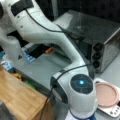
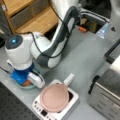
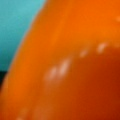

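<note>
Gripper (image 2: 27, 81) sits low over the teal plate (image 2: 21, 86) at a front view's left, jaws half open and closing, pressed close to the orange object (image 3: 75, 62) lying there; any lift should be slow, vertical, clear of the pink-lidded scale (image 2: 55, 97).

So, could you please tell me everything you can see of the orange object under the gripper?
The orange object fills nearly the whole wrist view: a smooth, glossy surface with small white highlights, curved, looking like plastic. Teal shows behind it at that view's upper left. In a front view only a small part of it peeks out beneath the blue and white gripper, lying in a teal dish on the grey table, to the left of the pink-topped white appliance. Its full shape is hidden by the gripper.
</note>
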You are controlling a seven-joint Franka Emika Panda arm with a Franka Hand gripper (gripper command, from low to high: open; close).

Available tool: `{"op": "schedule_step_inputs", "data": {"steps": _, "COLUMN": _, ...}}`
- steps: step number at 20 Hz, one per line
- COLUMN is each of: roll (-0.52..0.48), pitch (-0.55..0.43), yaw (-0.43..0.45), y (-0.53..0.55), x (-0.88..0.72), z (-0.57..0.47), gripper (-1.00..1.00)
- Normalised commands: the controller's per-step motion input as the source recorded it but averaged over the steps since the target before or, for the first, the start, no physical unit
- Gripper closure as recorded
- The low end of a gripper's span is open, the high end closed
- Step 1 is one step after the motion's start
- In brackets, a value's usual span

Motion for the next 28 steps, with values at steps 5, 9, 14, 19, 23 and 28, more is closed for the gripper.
{"op": "schedule_step_inputs", "data": {"steps": 5, "roll": 0.096, "pitch": 0.056, "yaw": 0.006, "y": -0.04, "x": 0.25, "z": -0.15, "gripper": 1.0}}
{"op": "schedule_step_inputs", "data": {"steps": 9, "roll": 0.082, "pitch": 0.068, "yaw": -0.003, "y": -0.05, "x": 0.29, "z": -0.06, "gripper": 1.0}}
{"op": "schedule_step_inputs", "data": {"steps": 14, "roll": 0.089, "pitch": 0.079, "yaw": -0.032, "y": -0.04, "x": 0.35, "z": 0.17, "gripper": 1.0}}
{"op": "schedule_step_inputs", "data": {"steps": 19, "roll": 0.119, "pitch": 0.049, "yaw": -0.053, "y": -0.01, "x": 0.36, "z": 0.3, "gripper": 1.0}}
{"op": "schedule_step_inputs", "data": {"steps": 23, "roll": 0.11, "pitch": 0.061, "yaw": -0.093, "y": 0.02, "x": 0.28, "z": 0.23, "gripper": 1.0}}
{"op": "schedule_step_inputs", "data": {"steps": 28, "roll": 0.142, "pitch": 0.098, "yaw": -0.108, "y": 0.1, "x": 0.18, "z": 0.27, "gripper": 1.0}}
